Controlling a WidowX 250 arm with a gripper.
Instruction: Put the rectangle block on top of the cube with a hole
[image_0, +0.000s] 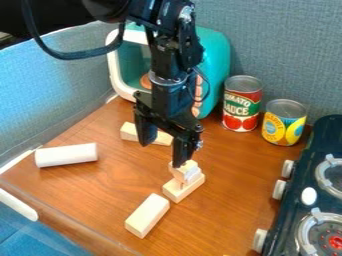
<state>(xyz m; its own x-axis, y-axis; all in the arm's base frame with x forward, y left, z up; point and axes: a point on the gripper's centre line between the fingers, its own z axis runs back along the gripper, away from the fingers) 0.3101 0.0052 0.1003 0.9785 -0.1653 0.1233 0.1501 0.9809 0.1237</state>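
The black gripper (162, 154) hangs over the middle of the table, open, its two fingers spread with nothing held between them. Its right finger comes down at the upper edge of a small pale wooden piece (189, 173), and I cannot tell if they touch. That piece sits on a flat wooden block (185, 189); no hole can be made out in it. A rectangular block (147, 215) lies on the table just to the lower left. Behind the gripper lies another long wooden block (129, 132), partly hidden by the left finger.
A white cylinder (66, 155) lies at the left. A teal and white box (218, 55) stands at the back, beside a tomato can (242, 104) and a yellow-labelled can (284, 122). The black stove (308, 195) lines the right side of the wooden table (230, 215).
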